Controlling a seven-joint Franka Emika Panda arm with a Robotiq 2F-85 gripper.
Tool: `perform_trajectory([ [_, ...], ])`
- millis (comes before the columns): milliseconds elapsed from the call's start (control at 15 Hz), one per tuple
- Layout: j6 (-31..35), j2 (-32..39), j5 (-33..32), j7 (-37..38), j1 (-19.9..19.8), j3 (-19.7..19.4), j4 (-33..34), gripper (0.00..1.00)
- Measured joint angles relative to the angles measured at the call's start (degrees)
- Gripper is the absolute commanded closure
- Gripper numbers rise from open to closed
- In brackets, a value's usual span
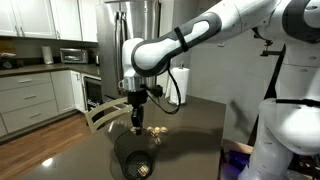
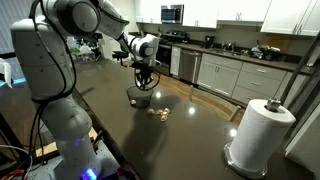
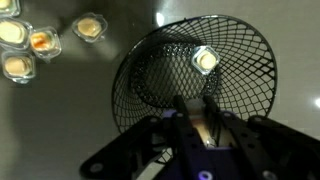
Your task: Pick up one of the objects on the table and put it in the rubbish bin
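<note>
Franka arm (image 1: 190,38) poised above a dark bench (image 1: 200,125) in a kitchen, its end effector (image 1: 137,112) pointing straight down over a black wire-mesh rubbish bin (image 1: 135,162). In the wrist view the bin's round mouth lies directly beneath and just ahead of the end effector (image 3: 203,112). One small pale piece (image 3: 205,60) rests on the mesh floor inside, beyond the fingertips. Five more pale pieces (image 3: 42,42) lie in a loose cluster on the bench outside the bin, off to one side of the end effector and clear of the rim. In both exterior views that cluster (image 2: 157,112) (image 1: 155,130) sits near the bin (image 2: 140,96), with the end effector (image 2: 145,80) hovering above the rim. The fingers are partly closed, with a pale patch between them; whether it is a held piece cannot be told. A paper towel roll (image 2: 262,130) stands upright, well apart from the end effector.
</note>
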Motion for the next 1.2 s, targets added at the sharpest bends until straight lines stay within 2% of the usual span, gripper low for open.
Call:
perform_trajectory([
  [67, 0.2, 1.4, 0.0, -0.3, 0.0, 0.4, 0.9, 0.53],
  [200, 0.2, 3.6, 0.0, -0.6, 0.1, 1.2, 2.8, 0.47],
  [667, -2.4, 6.7, 0.0, -0.7, 0.1, 2.4, 6.9, 0.03],
  [733, -3.6, 6.7, 0.0, -0.6, 0.1, 2.5, 7.4, 0.00],
  [1200, -11.2, 6.6, -0.1, 1.3, 0.4, 2.5, 10.3, 0.00],
])
